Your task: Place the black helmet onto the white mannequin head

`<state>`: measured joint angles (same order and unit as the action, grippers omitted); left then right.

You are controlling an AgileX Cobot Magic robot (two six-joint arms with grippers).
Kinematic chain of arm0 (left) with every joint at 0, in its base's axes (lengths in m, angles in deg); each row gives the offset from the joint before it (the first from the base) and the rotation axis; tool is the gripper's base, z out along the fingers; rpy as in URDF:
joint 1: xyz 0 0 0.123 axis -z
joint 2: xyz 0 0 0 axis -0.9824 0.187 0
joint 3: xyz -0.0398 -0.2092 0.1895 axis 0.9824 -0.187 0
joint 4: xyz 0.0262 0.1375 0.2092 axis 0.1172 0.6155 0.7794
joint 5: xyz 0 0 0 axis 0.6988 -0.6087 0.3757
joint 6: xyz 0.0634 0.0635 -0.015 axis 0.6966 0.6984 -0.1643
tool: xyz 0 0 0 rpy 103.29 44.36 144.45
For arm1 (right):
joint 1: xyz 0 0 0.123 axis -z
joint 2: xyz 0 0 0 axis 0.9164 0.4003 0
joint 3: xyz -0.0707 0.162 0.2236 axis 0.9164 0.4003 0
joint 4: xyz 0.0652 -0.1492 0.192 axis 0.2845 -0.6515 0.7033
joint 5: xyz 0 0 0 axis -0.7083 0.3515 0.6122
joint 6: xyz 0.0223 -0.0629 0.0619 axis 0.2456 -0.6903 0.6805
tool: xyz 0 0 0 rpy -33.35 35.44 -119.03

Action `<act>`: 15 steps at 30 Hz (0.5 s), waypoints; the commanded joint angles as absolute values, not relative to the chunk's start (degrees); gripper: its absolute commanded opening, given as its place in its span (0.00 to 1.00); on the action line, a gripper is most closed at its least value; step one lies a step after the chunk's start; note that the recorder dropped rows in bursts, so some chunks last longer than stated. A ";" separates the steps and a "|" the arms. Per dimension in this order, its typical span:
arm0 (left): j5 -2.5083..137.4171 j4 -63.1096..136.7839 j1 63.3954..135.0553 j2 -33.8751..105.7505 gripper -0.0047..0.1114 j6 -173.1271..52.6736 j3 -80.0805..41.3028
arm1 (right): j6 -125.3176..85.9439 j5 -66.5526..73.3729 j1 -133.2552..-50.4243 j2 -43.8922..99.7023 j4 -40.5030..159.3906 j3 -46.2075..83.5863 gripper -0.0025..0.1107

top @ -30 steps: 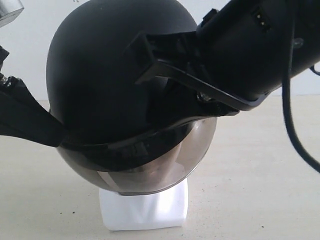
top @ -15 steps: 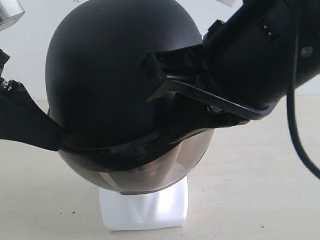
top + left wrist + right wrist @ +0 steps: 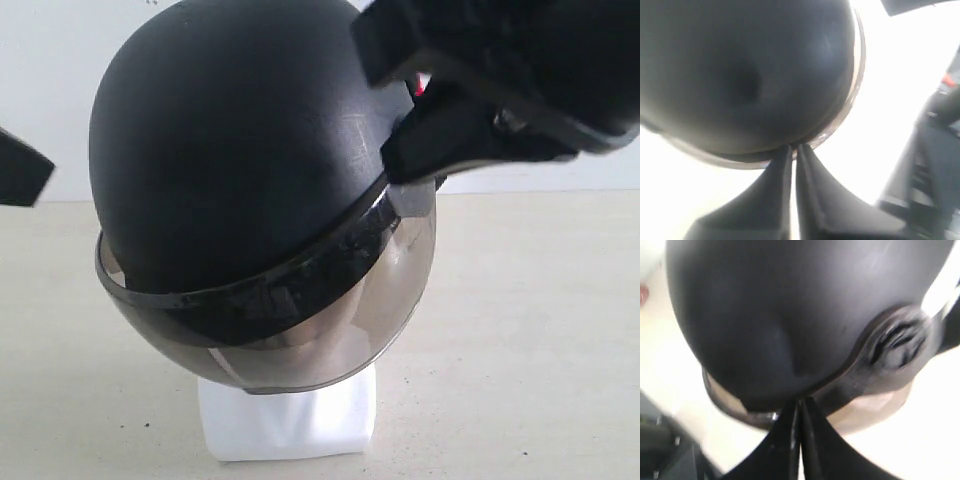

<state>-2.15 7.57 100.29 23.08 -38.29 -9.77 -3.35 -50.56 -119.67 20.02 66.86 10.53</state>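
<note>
Plainly, in the exterior view the helmet [image 3: 230, 150] sits over the head [image 3: 290, 420], whose white base shows beneath it on the table [image 3: 520, 330], well in front of the far edge. The smoky visor [image 3: 330, 330] hangs in front of the face, and the shell's lower band runs at a slant, higher toward the right, so the helmet looks a little cocked. The left gripper [image 3: 20, 170] shows only as a black tip at the frame's edge, apart from the shell. The right gripper [image 3: 395, 150] is close against the side near the visor pivot, though contact cannot be told. In the left wrist view the fingers lie together with nothing between them, their tips near the visor rim. In the right wrist view the fingers are likewise pressed together and empty, pointing at the lower edge beside the pivot. With neither gripper holding anything, the head alone seems to carry the helmet, and the placing looks all but done.
</note>
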 commanded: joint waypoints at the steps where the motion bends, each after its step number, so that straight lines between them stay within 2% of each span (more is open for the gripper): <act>1: 6.10 18.42 100.51 19.05 0.08 -44.47 -9.08 | 3.37 -45.38 -119.54 17.38 55.62 10.28 0.02; 4: 7.55 24.02 100.51 20.20 0.08 -48.12 -9.08 | 7.52 -45.13 -119.54 17.94 48.33 10.28 0.02; 10: 12.01 26.93 100.51 27.00 0.08 -51.13 -9.08 | 9.66 -44.68 -119.54 19.56 44.61 10.28 0.02; 15: 16.34 38.33 99.89 31.98 0.08 -62.15 -9.08 | 11.35 -44.57 -119.54 20.79 42.00 10.28 0.02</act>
